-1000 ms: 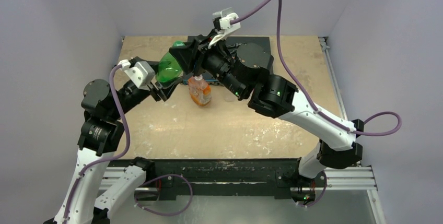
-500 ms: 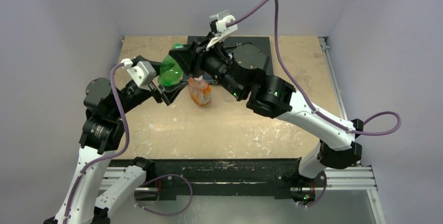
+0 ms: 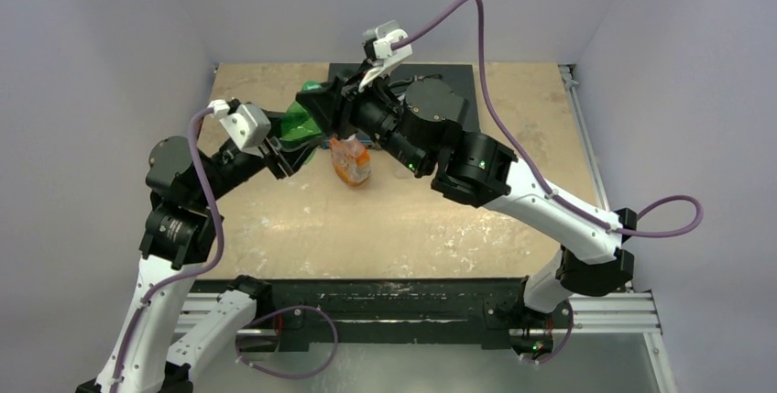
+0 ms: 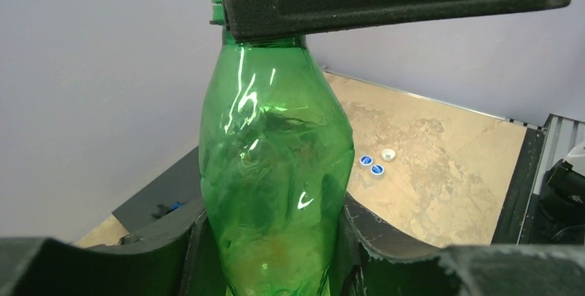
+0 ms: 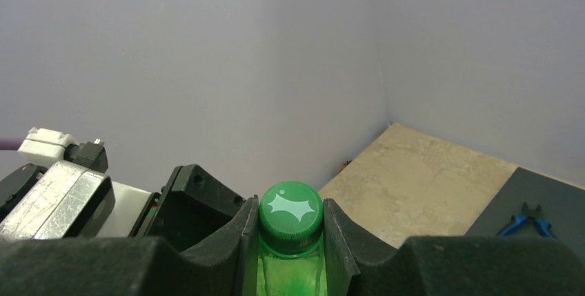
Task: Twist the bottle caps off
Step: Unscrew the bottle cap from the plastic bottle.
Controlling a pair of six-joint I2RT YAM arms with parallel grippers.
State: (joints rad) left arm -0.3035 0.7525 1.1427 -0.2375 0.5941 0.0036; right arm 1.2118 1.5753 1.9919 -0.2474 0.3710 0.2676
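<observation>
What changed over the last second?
The right tool stayed about in place and seems to have turned a little on the green cap. The left tool kept the green bottle about where it was. Its jaws have just closed on the bottle again, and the orange-label bottle stayed put.

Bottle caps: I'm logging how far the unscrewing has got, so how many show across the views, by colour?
Loose blue-faced caps: 2
Loose white-faced cap: 1
Fitted green cap on the green bottle: 1
Total: 4
</observation>
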